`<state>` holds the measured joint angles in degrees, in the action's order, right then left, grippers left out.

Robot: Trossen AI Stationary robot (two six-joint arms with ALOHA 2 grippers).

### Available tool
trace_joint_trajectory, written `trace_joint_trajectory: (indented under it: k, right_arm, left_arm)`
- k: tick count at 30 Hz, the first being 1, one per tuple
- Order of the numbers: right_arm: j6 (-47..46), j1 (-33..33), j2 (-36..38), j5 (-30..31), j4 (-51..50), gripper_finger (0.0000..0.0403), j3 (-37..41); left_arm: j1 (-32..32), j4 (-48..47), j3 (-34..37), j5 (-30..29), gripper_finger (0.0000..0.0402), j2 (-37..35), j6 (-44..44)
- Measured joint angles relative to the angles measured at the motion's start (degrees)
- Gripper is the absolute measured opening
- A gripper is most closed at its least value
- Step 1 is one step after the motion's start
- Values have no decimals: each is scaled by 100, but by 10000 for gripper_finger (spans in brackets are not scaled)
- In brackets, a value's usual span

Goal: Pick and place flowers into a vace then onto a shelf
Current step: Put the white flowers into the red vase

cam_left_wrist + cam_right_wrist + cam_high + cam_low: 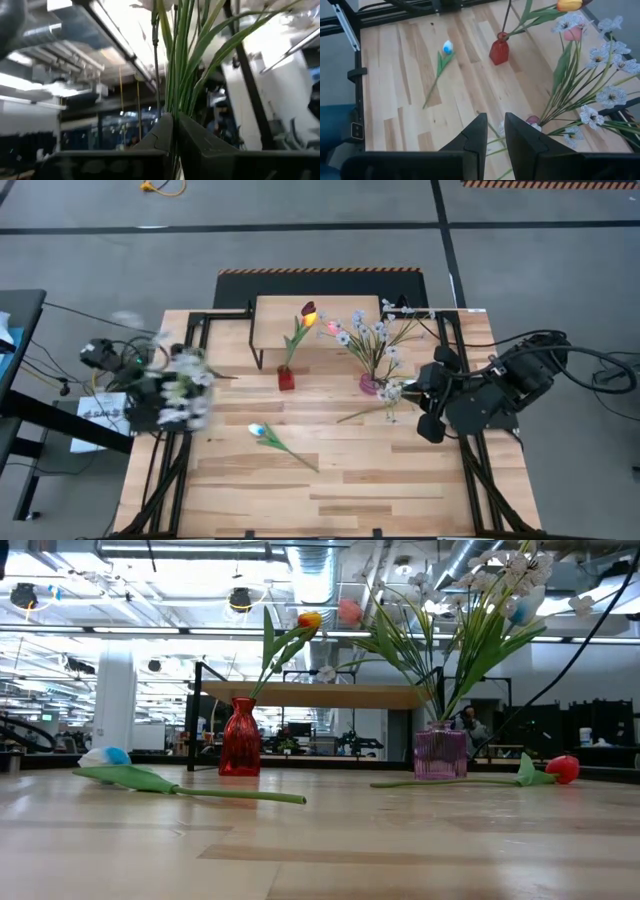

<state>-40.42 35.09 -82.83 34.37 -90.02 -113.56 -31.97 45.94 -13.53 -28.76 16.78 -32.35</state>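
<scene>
Beside the red vase [286, 378], well off toward the worktop's [330, 490] left edge, the left pincer [174, 131] is clenching a light, floppy white-blossom spray [185, 392] by its thin, springy stems, the sensible hold.

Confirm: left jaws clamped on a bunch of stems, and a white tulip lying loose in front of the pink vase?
Not quite. The loose tulip by the pink vase is red, as the low view shows. The left gripper does clamp a bunch of stems.
</scene>
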Motion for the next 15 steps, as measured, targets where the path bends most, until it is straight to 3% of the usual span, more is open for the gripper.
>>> trace_joint_trajectory:
  k: [7,11,15]
  right_arm:
    - [-3,57,0,-3,0,58,0]
    - [-37,174,0,-9,0,58,0]
    - [-132,257,0,-15,0,58,2]
  left_arm:
    - [1448,399,14,38,0,1245,1327]
    - [2290,899,179,810,0,1546,2307]
    - [2836,1576,545,1120,0,1925,2917]
